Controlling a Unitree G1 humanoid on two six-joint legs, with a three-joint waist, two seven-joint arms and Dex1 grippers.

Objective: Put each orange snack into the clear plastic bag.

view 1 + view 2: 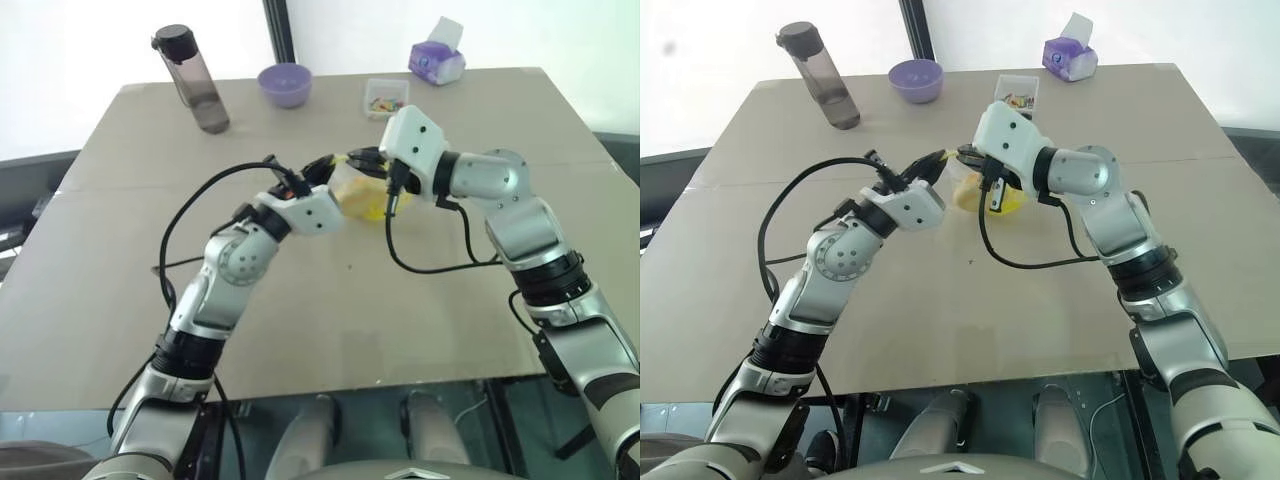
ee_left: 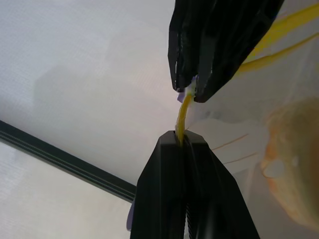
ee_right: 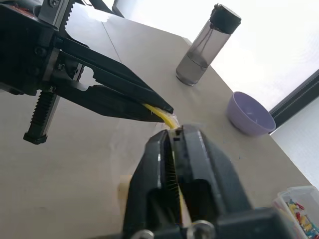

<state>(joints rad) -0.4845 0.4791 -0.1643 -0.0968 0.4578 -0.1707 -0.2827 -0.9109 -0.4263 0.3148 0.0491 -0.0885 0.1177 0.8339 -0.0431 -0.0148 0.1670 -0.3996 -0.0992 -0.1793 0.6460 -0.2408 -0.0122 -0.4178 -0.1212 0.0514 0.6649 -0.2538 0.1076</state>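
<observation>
A tan table (image 1: 330, 330) fills the frame. At centre, the left gripper (image 2: 182, 137) and right gripper (image 3: 174, 130) are both clamped on the yellow strip of the clear plastic bag (image 1: 355, 190) — the orange snack (image 2: 294, 164) already sits inside. Likely only sealing remains.

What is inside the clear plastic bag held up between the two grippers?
Through the clear plastic bag, one orange snack shows inside, low in the bag. Its far side is covered by the grippers. Both the left gripper and right gripper pinch the yellow strip.
</observation>
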